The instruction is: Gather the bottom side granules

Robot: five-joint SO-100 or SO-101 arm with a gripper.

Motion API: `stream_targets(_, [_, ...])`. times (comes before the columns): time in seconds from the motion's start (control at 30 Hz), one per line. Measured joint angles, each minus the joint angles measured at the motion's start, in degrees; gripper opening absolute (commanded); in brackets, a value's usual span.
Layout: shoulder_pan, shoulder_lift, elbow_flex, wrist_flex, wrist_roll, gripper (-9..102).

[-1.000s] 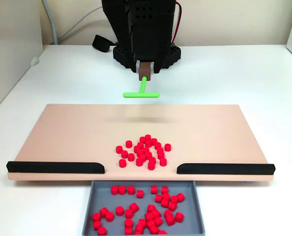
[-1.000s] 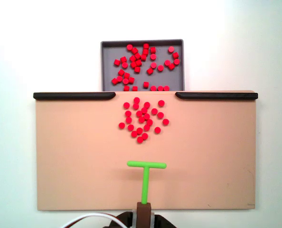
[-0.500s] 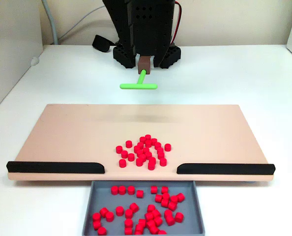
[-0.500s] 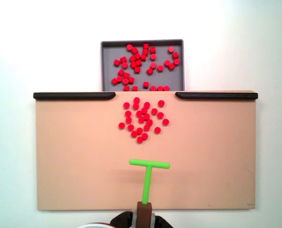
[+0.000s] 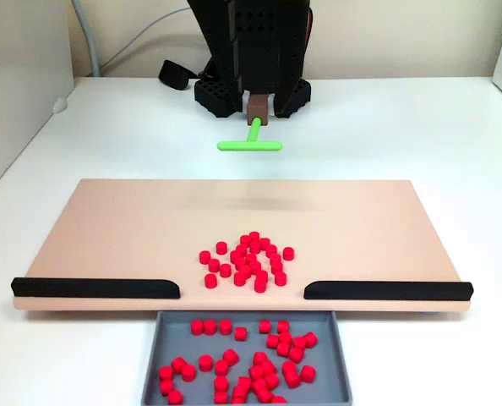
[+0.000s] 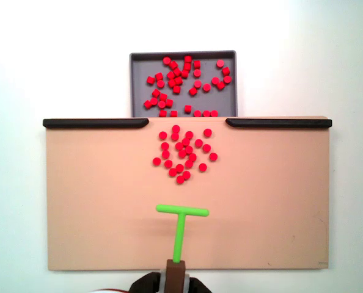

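Many red granules point(image 5: 247, 262) are lying in a loose cluster on the tan board point(image 5: 107, 228), just behind the gap between two black rails point(image 5: 95, 288); in a fixed view from above the same cluster point(image 6: 184, 154) is seen near the board's point(image 6: 90, 201) far edge. More red pellets are being held in the grey tray point(image 5: 156, 347) in front of the gap. A green T-shaped tool point(image 5: 250, 144) is being carried by the gripper point(image 5: 256, 108), which is closed on the tool's brown handle, with the crossbar point(image 6: 182, 211) being held above the board, well apart from the cluster. Everything is resting on a white desk point(image 5: 420, 135).
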Motion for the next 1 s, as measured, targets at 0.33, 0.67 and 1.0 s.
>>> stream_targets(0.33, [-0.2, -1.1, 1.7, 0.0, -4.2, 0])
stream_targets(0.67, [0.4, 0.4, 9.4, -5.5, -5.8, 0])
stream_targets(1.0, [0.7, 1.4, 15.7, -12.3, -6.3, 0])
